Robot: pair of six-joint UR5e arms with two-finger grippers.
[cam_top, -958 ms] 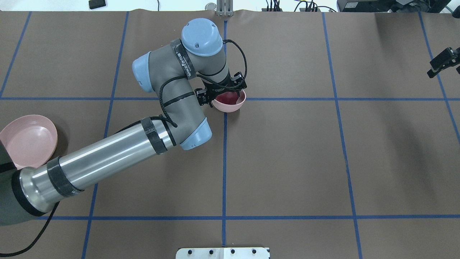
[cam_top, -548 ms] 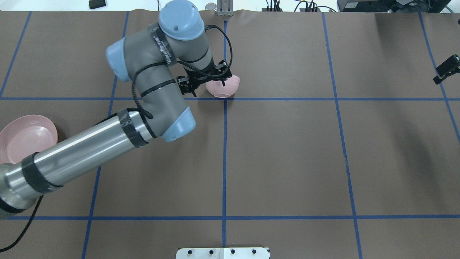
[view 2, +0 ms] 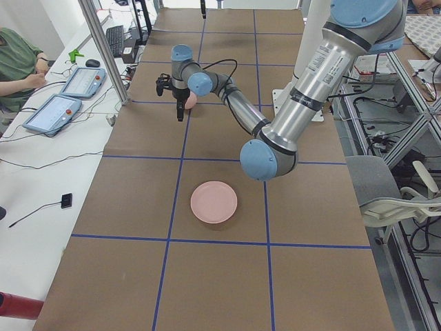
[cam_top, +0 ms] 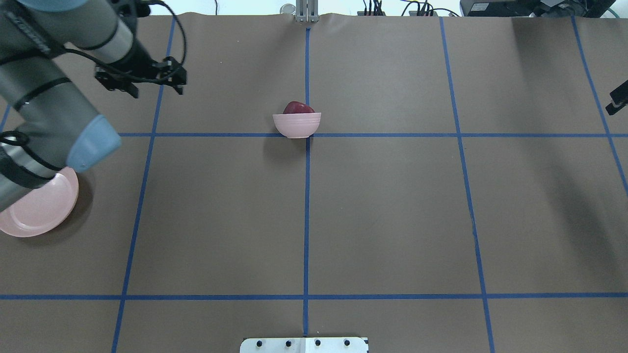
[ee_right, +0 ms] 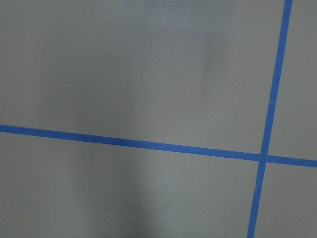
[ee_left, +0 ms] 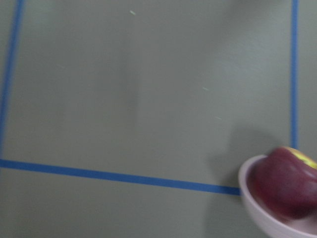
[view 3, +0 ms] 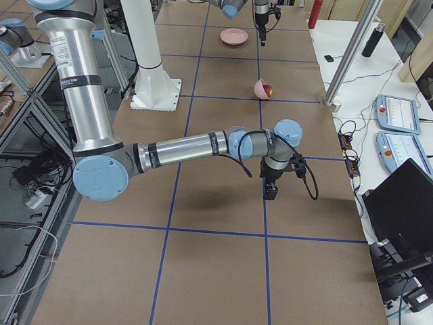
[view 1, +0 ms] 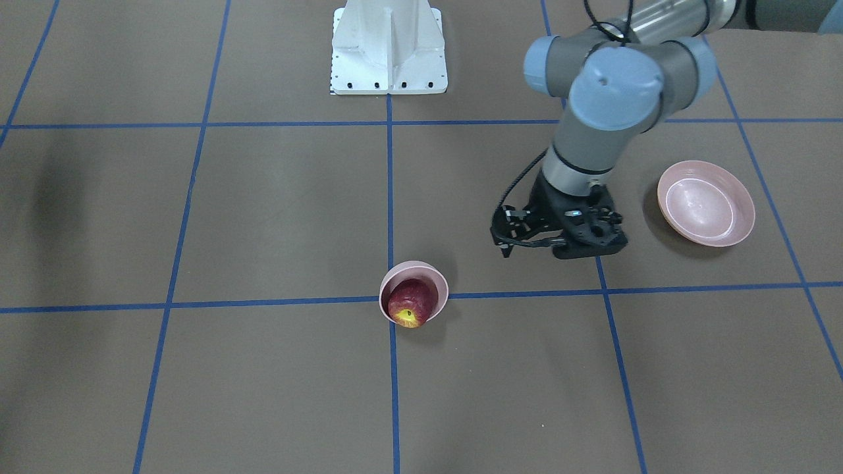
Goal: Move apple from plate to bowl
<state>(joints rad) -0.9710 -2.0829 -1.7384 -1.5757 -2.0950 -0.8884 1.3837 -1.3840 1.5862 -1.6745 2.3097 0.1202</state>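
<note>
The dark red apple (view 1: 409,304) sits in the small pink bowl (view 1: 395,280), which lies tipped with its opening facing away from the robot. In the overhead view the apple (cam_top: 294,106) pokes out behind the bowl (cam_top: 297,126). Both show in the left wrist view, the apple (ee_left: 285,181) in the bowl (ee_left: 255,210). The wide pink plate (cam_top: 34,213) is empty at the left, partly under my left arm; it also shows in the front view (view 1: 706,204). My left gripper (cam_top: 144,84) is open and empty, well left of the bowl. My right gripper (cam_top: 617,102) barely shows at the right edge.
Blue tape lines grid the brown table cover. A white base plate (cam_top: 304,345) sits at the near edge in the middle. My left arm's elbow (cam_top: 91,142) hangs over the plate's side. An operator (view 2: 17,65) sits beside tablets in the left side view.
My left gripper let go at the bowl and swung far left and back. The bowl tipped onto its side with the apple inside. My right gripper drifted further toward the right edge.
</note>
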